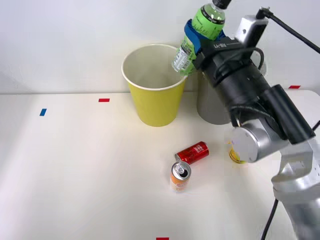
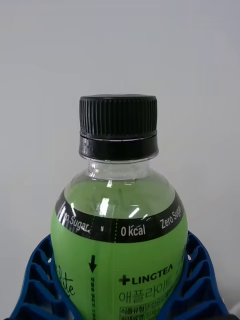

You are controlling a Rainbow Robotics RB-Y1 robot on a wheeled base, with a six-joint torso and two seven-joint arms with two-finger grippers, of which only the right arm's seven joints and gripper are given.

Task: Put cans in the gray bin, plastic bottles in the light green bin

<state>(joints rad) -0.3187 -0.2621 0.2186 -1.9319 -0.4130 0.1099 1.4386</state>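
My right gripper (image 1: 200, 35) is shut on the green plastic bottle (image 1: 199, 36), holding it tilted above the right rim of the light green bin (image 1: 152, 100). Close up, the green bottle (image 2: 120, 240) with its black cap sits between my blue ribbed fingers (image 2: 37, 285). The gray bin (image 1: 210, 107) stands just right of the green one, mostly hidden behind my arm. A red can (image 1: 193, 152) lies on its side on the table, and an orange-and-white can (image 1: 180, 176) stands upright just in front of it. A yellow-orange bottle (image 1: 235, 156) peeks out behind my arm.
Small red tape marks (image 1: 104, 100) and a blue tape mark (image 1: 43, 112) lie on the white table. The table's left half is open surface. A black cable (image 1: 295, 32) runs from my wrist to the right.
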